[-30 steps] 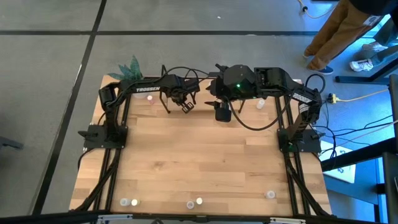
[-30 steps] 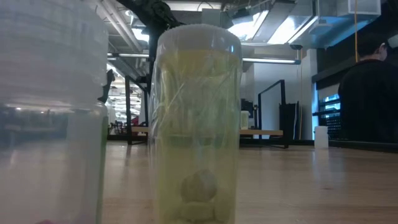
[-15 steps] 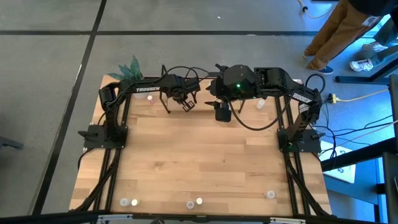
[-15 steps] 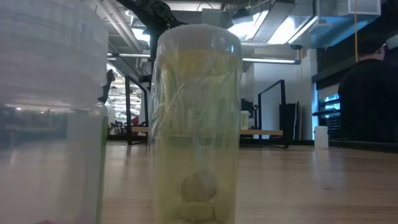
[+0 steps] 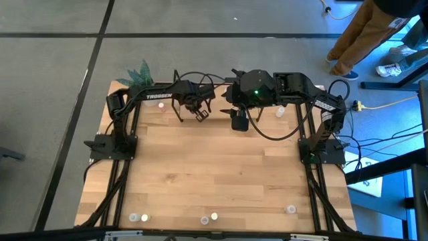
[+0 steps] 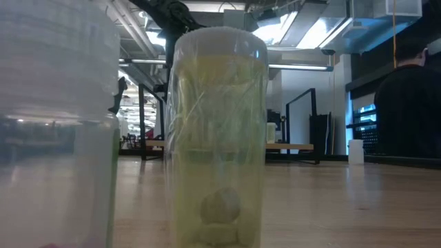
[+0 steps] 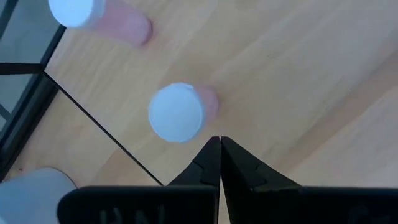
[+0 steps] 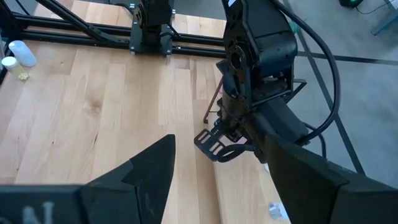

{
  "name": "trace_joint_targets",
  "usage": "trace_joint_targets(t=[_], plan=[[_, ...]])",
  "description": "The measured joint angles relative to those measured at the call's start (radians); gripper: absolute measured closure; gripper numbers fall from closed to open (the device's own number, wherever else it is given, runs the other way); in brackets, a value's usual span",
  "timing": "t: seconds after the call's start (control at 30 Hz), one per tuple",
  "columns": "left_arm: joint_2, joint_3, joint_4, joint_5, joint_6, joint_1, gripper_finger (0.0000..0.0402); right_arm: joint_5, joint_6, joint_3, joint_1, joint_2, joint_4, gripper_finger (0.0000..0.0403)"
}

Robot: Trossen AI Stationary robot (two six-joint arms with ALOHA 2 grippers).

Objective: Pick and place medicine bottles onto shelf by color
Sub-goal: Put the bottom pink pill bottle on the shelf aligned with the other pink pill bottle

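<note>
1. Left hand (image 5: 200, 114) hovers near the surface's (image 5: 214, 167) far edge, its fingers (image 7: 211, 163) pressed together and empty; in its wrist view two pink bottles with white caps (image 7: 177, 112) stand on the shelf (image 7: 261, 56), just beyond the fingertips.
2. Right hand (image 5: 239, 121) hangs just beside it, also by the far edge, with its jaws spread wide and holding nothing.
3. Most remaining medicine bottles (image 5: 208, 218) stand upright in a row along the near edge, well apart from both hands; the rightmost bottle (image 5: 290, 209) lies on the right arm's side.
</note>
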Motion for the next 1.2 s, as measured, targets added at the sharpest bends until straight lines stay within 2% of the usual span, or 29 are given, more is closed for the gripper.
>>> trace_joint_targets(t=[0.5, 1.2], plan=[[0.0, -0.051, 0.025, -0.016, -0.036, 0.001, 0.0401, 0.0, 0.0, 0.0, 0.0, 0.0, 0.0, 0.0154], [0.0, -0.051, 0.089, -0.04, -0.027, 0.011, 0.0401, 0.0, -0.003, 0.0, 0.0, 0.0, 0.0, 0.0154]])
